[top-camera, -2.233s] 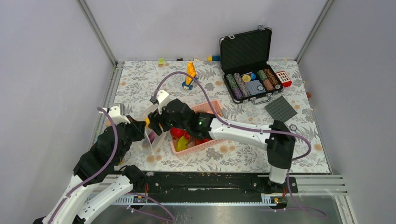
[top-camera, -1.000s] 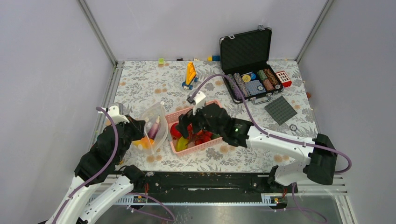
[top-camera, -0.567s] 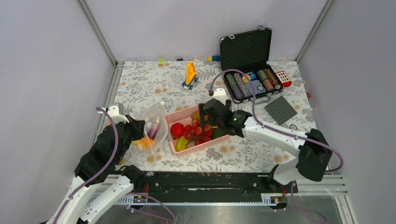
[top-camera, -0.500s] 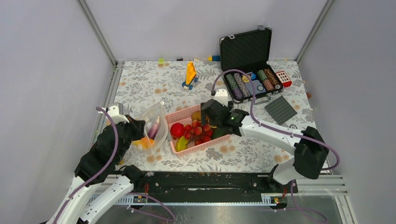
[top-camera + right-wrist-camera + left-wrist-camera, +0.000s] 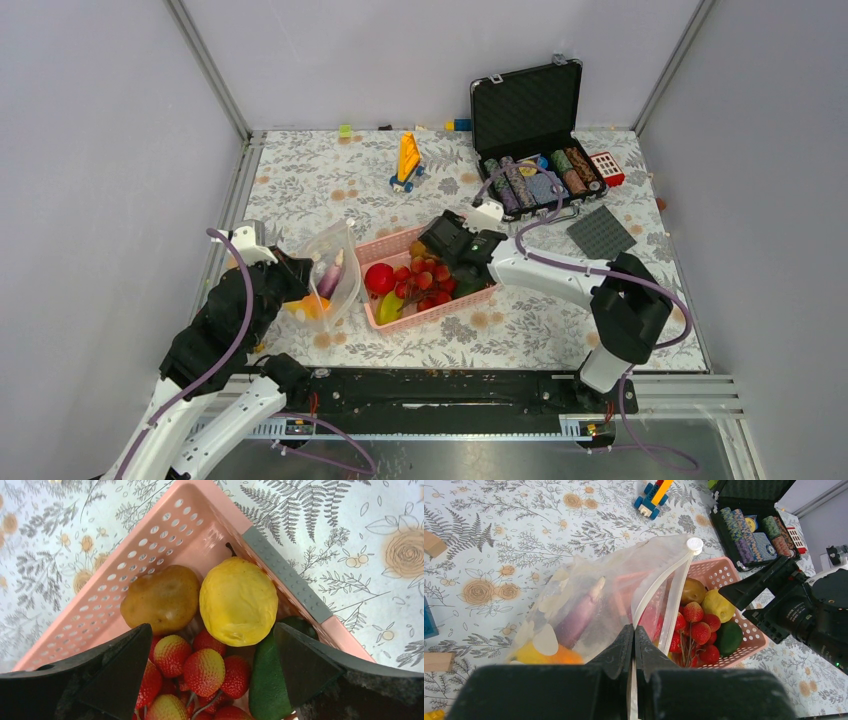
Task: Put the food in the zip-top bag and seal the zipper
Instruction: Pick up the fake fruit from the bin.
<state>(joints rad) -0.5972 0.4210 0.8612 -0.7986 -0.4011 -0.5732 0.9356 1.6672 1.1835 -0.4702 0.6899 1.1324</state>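
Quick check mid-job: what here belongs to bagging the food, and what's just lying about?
Job: clear dotted plastic zip-top bag, its pale zipper strip pinched by the left pincer; yellow, brown, red and green toy food in the pink slotted basket under the open right pincer.
Lying about: black case of striped poker chips; yellow-and-blue brick toy; dark grey studded plate; wooden block.

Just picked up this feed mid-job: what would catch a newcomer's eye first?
The pink basket heaped with red, yellow and green food at mid-table, the open right tool hovering over its yellow fruit. Left of it, the left tool pinches the mouth of the zip-top bag, purple and orange pieces already inside.
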